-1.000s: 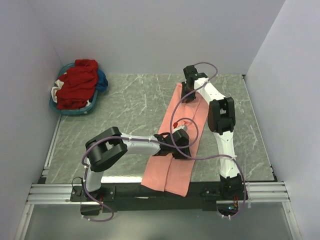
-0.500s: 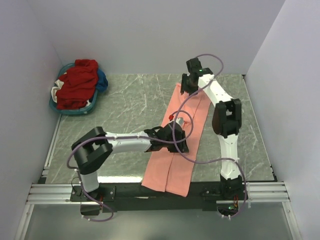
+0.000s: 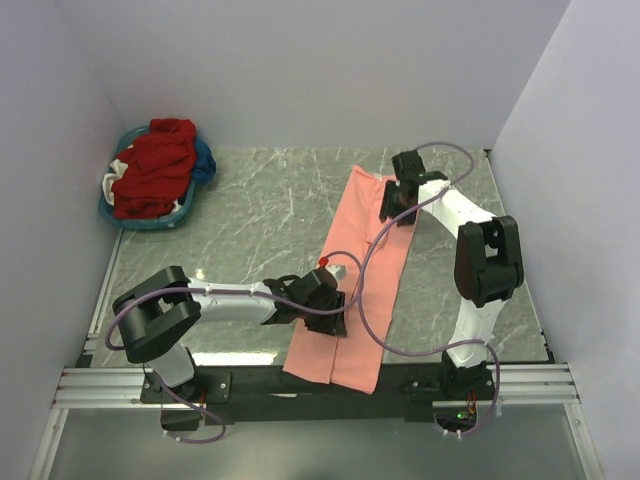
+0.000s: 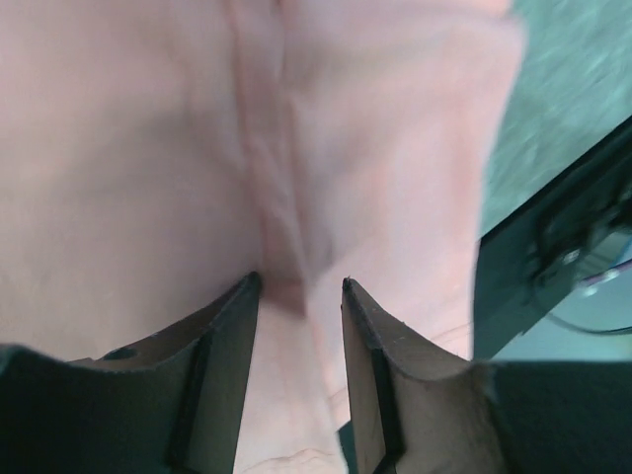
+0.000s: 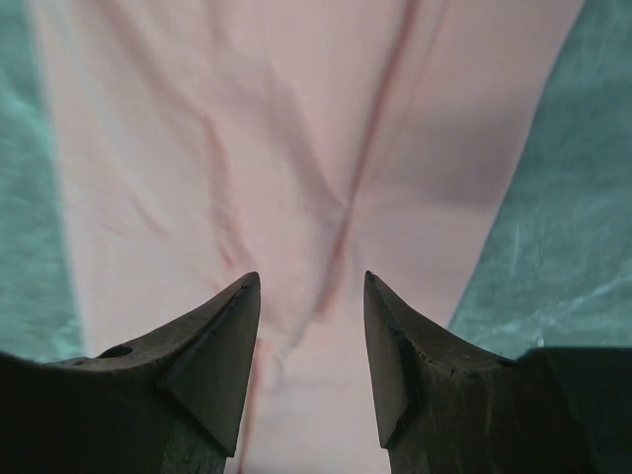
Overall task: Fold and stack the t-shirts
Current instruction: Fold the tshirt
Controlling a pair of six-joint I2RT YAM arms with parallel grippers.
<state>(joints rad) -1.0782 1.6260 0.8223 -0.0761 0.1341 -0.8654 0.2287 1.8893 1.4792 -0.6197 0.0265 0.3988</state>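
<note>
Lying folded into a long strip, the salmon-pink t-shirt [image 3: 355, 225] sits under 2 empty arms.
The counter [image 3: 250, 210] carries the strip slantwise from the far right to the near edge, where its end hangs over. Several lengthwise creases run down the wrinkled cloth, so the side folds look made and a crosswise fold seems due. The teal basket [image 3: 150, 224] in the far left corner holds the dark red t-shirt [image 3: 150, 170] and blue t-shirt [image 3: 204, 160], crumpled. The right arm [image 3: 465, 215] hangs over the far end, the left arm [image 3: 225, 297] over the near half. Both pairs of jaws stand parted just above the cloth, gripping nothing.
</note>
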